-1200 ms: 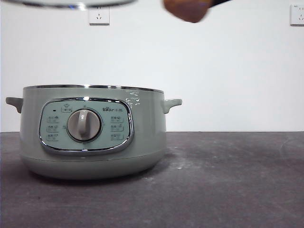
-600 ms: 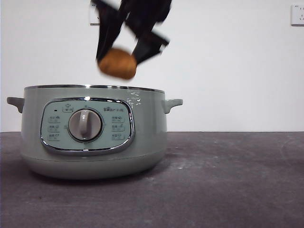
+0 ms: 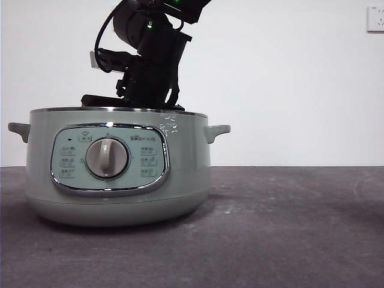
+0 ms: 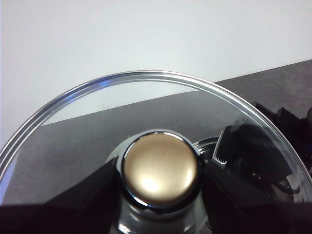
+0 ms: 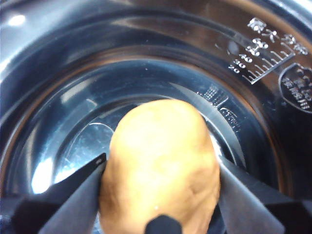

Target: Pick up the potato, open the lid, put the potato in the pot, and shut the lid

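Although the potato was hidden in the front view, it was seen clamped by the right gripper inside the pot, lowered from above the rim half a second earlier. The lid was gripped at its knob by the left gripper.

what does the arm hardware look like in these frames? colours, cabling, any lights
Mostly black. In the front view the right arm comes down from the top: a rounded housing, blocky links, a looping black cable on one side, a small green light at the top edge. In the wrist views both the left gripper and the right gripper show flat, wedge-shaped matte black jaws. No markings legible.
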{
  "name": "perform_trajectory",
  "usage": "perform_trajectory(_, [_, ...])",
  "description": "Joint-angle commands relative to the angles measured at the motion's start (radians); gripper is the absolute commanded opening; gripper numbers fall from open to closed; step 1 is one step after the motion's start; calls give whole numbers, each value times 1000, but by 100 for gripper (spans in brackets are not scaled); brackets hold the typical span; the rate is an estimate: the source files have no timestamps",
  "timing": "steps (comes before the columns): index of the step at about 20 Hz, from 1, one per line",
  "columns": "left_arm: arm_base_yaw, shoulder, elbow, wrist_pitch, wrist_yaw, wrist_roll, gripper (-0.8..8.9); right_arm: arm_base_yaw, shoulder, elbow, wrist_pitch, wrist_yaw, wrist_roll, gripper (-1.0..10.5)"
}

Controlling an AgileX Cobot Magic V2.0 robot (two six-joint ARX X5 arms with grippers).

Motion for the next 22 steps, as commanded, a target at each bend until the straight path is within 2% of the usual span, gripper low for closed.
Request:
perform_trajectory(1, [0, -13, 16, 39, -8, 8, -8, 6, 19, 2, 3, 2, -8, 305])
perform_trajectory(2, [0, -8, 16, 39, -8, 9, -8, 6, 19, 2, 3, 5, -5, 477])
perform_trajectory(3, [0, -5, 16, 38, -8, 9, -8, 6, 19, 2, 4, 5, -5, 518])
perform_trajectory(9, [0, 46, 16, 39, -8, 13, -8, 6, -54, 3, -11, 12, 2, 503])
perform_trajectory(12, [0, 55, 16, 60, -40, 39, -8, -13, -198, 3, -107, 80, 2, 503])
perform_trajectory(16, [0, 82, 16, 121, -26, 38, -9, -77, -454, 3, -267, 88, 3, 501])
perform_trajectory(22, [0, 305, 16, 166, 173, 33, -9, -118, -806, 3, -322, 88, 71, 501])
